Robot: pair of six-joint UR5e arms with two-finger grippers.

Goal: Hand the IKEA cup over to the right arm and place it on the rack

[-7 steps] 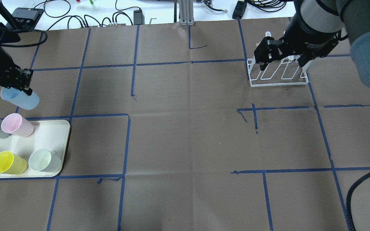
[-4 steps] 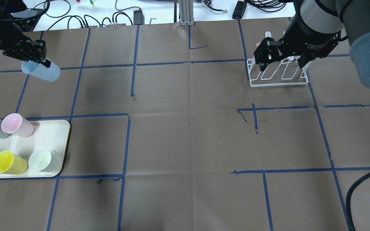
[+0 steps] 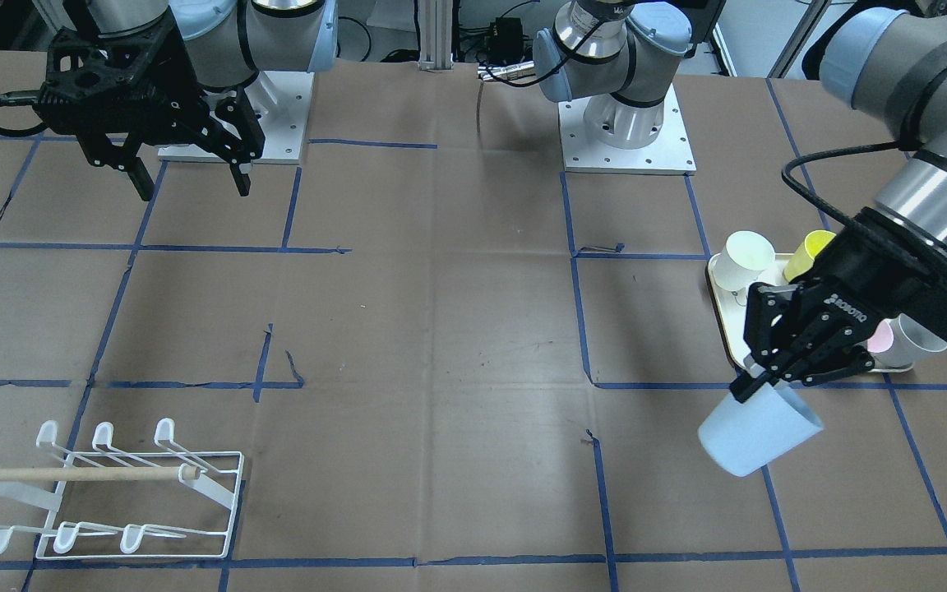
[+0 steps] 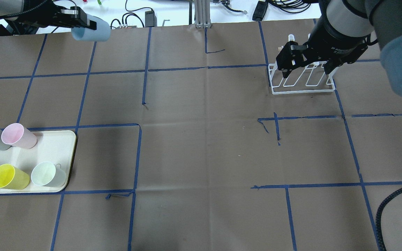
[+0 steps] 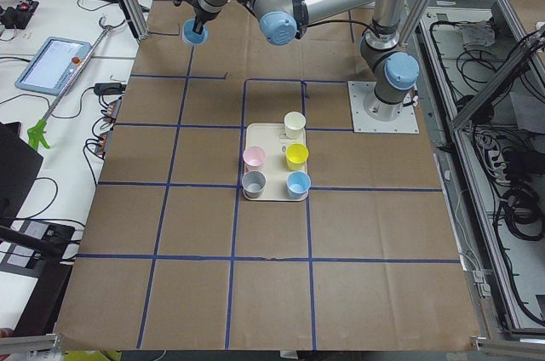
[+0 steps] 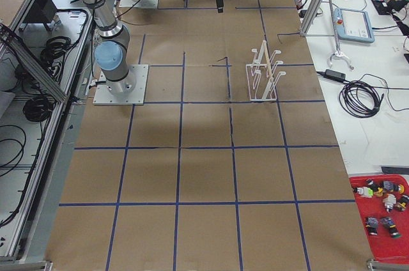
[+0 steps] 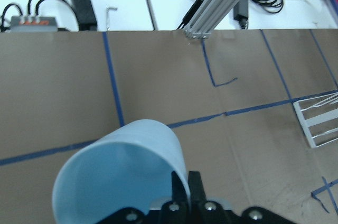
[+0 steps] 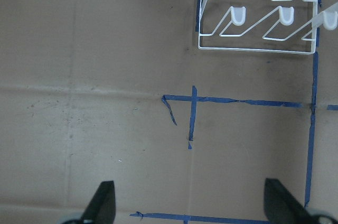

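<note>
Pinching blue cup (image 3: 757, 436) by one wall in left gripper (image 3: 757, 386), far from the rack (image 3: 71, 474); could swivel at handover. Hovering high beside the rack with right gripper (image 3: 194, 191) spread, empty; may grab off-centre.

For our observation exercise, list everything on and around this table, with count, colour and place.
Held cup: one, pale blue, tilted, in the air.
Tray: one, cream, robot's left side.
Standing cups: five, grey, pink, blue, yellow, whitish, on the tray.
Rack: one, white wire, empty, robot's right side.
Dowel: one, wooden, across the rack.
Table cover: one, brown, blue tape grid.
Cables: several, black, past the table cover.
Left pincer: one, black, shut on the held cup's rim.
Right pincer: one, black, open, empty, raised.
</note>
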